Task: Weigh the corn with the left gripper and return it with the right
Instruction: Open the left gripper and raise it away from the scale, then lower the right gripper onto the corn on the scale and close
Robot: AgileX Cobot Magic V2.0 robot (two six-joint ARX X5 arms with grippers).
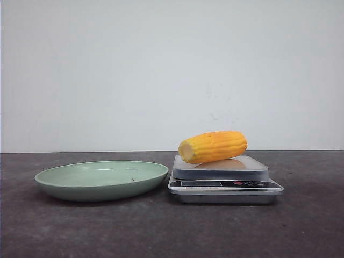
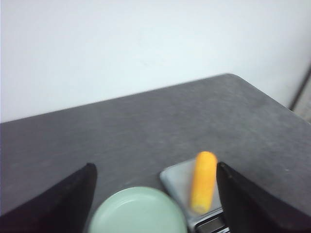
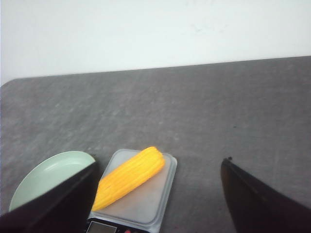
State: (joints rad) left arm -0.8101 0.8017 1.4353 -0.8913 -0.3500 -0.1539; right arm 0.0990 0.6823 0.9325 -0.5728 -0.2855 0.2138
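Observation:
The corn (image 1: 213,147), a short yellow-orange cob with a paler cut end, lies on its side on the scale (image 1: 224,183), right of the green plate (image 1: 102,179). No gripper shows in the front view. In the left wrist view my left gripper (image 2: 154,194) is open and empty, high above the plate (image 2: 137,211), the scale (image 2: 181,180) and the corn (image 2: 203,181). In the right wrist view my right gripper (image 3: 158,194) is open and empty, above the corn (image 3: 129,176) on the scale (image 3: 146,199), with the plate (image 3: 44,176) beside one finger.
The dark grey table (image 1: 172,231) runs back to a white wall (image 1: 172,70). The scale's display and buttons (image 1: 226,184) face the front. The table's far corner (image 2: 233,77) shows in the left wrist view.

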